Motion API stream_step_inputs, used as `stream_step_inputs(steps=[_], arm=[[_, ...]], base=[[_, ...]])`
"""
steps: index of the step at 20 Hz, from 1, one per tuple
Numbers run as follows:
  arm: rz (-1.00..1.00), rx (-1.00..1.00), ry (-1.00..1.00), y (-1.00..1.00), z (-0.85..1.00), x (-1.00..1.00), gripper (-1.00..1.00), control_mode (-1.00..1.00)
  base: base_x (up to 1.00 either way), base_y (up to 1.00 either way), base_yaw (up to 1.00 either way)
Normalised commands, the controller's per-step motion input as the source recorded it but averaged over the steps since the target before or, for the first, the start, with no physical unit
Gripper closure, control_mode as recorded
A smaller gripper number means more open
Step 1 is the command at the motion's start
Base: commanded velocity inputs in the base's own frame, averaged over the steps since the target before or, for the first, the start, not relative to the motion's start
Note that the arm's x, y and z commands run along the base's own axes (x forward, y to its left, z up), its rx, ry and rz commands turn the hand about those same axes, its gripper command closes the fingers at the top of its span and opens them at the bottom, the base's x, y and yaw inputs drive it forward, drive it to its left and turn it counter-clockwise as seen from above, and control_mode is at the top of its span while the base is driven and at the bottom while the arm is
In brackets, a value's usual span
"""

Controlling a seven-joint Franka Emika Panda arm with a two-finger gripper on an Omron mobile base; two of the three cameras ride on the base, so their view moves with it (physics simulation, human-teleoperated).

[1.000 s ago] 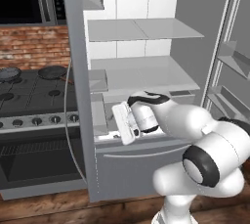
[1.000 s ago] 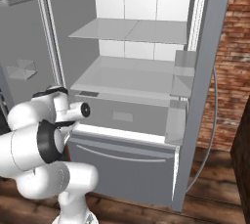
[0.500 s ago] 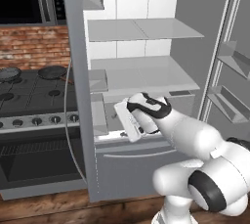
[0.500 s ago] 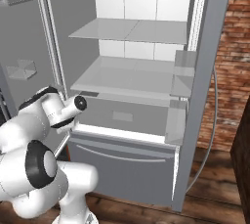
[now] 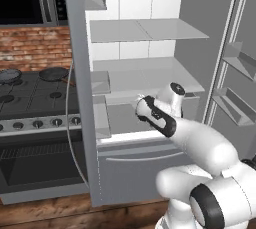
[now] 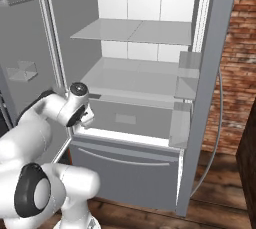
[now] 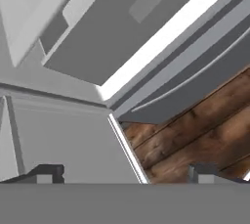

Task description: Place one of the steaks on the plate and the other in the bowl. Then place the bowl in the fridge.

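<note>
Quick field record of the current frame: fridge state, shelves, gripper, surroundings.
fridge: both doors open, white interior showing
shelves: no bowl on them
bottom drawer: shut
gripper: open, holding nothing, fingertips wide apart, at the lower edge of the fridge compartment
arm: reaching toward the fridge's lower compartment
stove: left of the fridge, two black pans on it
floor: wood planks

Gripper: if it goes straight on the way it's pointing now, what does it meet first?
Probably the open fridge door, by its lower edge; the wooden floor lies just beside that line, and depth is unclear. The gripper is open and empty.
</note>
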Motion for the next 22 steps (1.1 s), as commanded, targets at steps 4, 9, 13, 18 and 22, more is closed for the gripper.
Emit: stream_step_inputs(steps=[4,9,13,18,22], arm=[[0.31,-0.70,0.07,-0.99,0.54,0.25,-1.00,-1.00],[0.27,-0.63,0.14,-0.79,0.43,-0.24,-1.00,-1.00],[0.14,-0.15,0.19,-0.11,0.08,-0.51,-1.00,-1.00],[0.00,0.01,0.00,-0.02,-0.01,-0.02,-1.00,-1.00],[0.02,0.12,0.00,0.11,0.15,-0.25,-1.00,-1.00]], base=[[0.00,0.00,0.00],[0.00,0.00,0.00],[0.00,0.00,0.00],[0.00,0.00,0.00],[0.00,0.00,0.00]])
